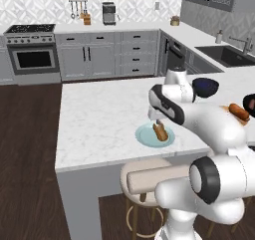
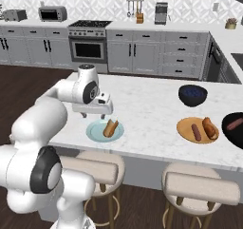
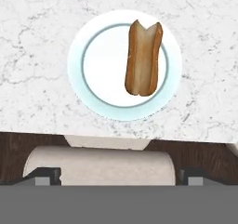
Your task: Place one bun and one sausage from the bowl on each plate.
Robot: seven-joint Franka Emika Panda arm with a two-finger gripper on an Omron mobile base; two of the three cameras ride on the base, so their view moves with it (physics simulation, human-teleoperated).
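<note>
Bun (image 3: pixel 144 58) lies on the pale blue-green plate (image 3: pixel 93 100) just below the claw (image 2: pixel 94 113) — fingers spread, holding nothing. Sausage (image 2: pixel 234 124) waits in the black bowl (image 2: pixel 228 137), well off to its right — likely next.

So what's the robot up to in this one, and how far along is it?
The white arm's pincer hangs open and empty just above the pale blue-green plate, where a split brown bun lies alone. The orange-brown plate to the right holds both a bun and a sausage. One reddish sausage lies in the wide black bowl, so the blue-green plate lacks its sausage.
</note>
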